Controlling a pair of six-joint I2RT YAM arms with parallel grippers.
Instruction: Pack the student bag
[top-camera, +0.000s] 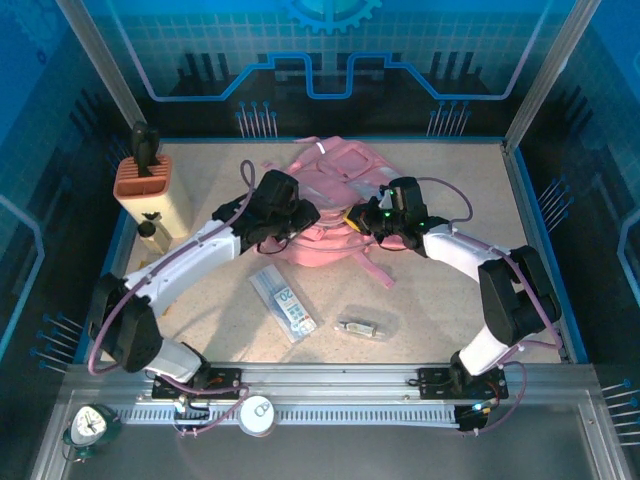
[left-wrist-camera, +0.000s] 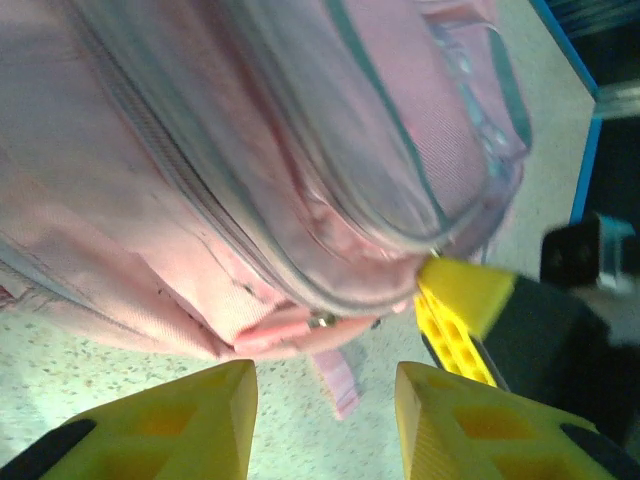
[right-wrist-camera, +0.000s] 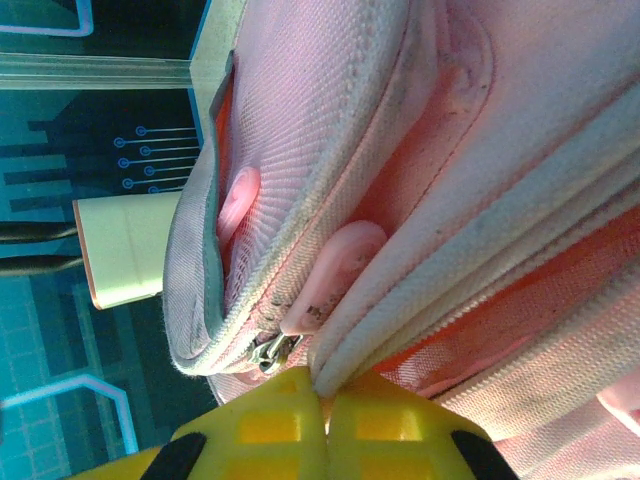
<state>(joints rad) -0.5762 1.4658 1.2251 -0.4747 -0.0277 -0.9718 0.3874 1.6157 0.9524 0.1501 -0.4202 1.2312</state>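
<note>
The pink student bag (top-camera: 325, 215) lies at the table's far middle, with both arms at its near side. My left gripper (left-wrist-camera: 325, 400) is open, its yellow fingers (left-wrist-camera: 190, 420) just short of the bag's lower edge (left-wrist-camera: 270, 330), where a zip pull and a pink strap end (left-wrist-camera: 338, 380) hang. The right gripper's yellow finger (left-wrist-camera: 455, 310) touches the same edge from the right. My right gripper (right-wrist-camera: 325, 400) is shut on the bag's white trim (right-wrist-camera: 420, 300), beside a metal zip slider (right-wrist-camera: 272, 348) and pink pull tab (right-wrist-camera: 325, 275).
A flat blue-and-white packet (top-camera: 283, 300) and a small clear-wrapped item (top-camera: 360, 325) lie on the table in front of the bag. A tan holder with an orange top (top-camera: 150, 190) stands at the left. Blue rails edge the table.
</note>
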